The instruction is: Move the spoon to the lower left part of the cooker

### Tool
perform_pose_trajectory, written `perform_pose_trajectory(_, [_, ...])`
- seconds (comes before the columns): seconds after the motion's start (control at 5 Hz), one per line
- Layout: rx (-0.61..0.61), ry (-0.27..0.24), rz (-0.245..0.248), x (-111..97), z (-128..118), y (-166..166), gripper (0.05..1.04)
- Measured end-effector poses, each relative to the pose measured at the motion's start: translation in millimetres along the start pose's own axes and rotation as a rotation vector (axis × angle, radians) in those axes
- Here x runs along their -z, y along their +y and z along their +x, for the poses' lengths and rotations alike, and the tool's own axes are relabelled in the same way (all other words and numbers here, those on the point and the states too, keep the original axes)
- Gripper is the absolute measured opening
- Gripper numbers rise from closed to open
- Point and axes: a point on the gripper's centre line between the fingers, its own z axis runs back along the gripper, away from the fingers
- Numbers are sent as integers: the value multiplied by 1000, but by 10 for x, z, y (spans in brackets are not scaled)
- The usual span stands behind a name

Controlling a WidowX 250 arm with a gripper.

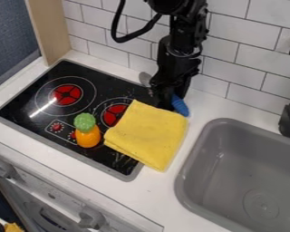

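Item, spoon point(181, 105): located at the back right corner of the cooker point(41, 76), directly at the lower end of the claw point(164, 99); crossed by it mid-length, with grey bowl showing on the left and blue handle on the right
Long axis: slanting, from bowl at upper left, near the tiled wall point(126, 44), to handle end at lower right, over the counter point(203, 100); handle end close by the upper right corner of the yellow cloth point(148, 133), touching or apart uncertain
Support: resting or raised, impossible to say
Item, claw: pointing down, set across the spoon's middle, just behind the cloth; opening hidden in the dark shape, so degree of opening not determinable; grip on the spoon possible, from the overlap, but not confirmed
Item, arm point(179, 47): coming in from the top edge, hanging nearly upright before the tiles, lower part leaning slightly left toward the cooker; black cable looped at its left
Step, as judged: at or about the grasp, with the placing still to do
Destination: lower left part of the cooker, well apart, down and left of the claw, past the red rings and the orange-and-green toy point(87, 131)
Next move, as judged: first secure the middle of the spoon, then lift clear of cloth and toy, carry left, lower
Hazards: catching the cloth with the handle; knocking the toy on a low path; swivelling of the spoon if pinched off balance
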Motion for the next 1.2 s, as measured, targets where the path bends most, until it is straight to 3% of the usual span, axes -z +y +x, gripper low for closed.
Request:
perform_pose_trajectory(0.2, [-16,10,-19,-63,-36,42,375])
perform_pose_trajectory(0.4, [-90,5,-59,-250,53,110,375])
perform_pose_trajectory(0.8, [-272,-8,-203,-852,52,417,375])
perform_pose_trajectory(1.0, [-308,20,-205,-952,-121,675,375])
perform_pose_trajectory(1.2, [-295,93,-199,-1003,-461,912,375])
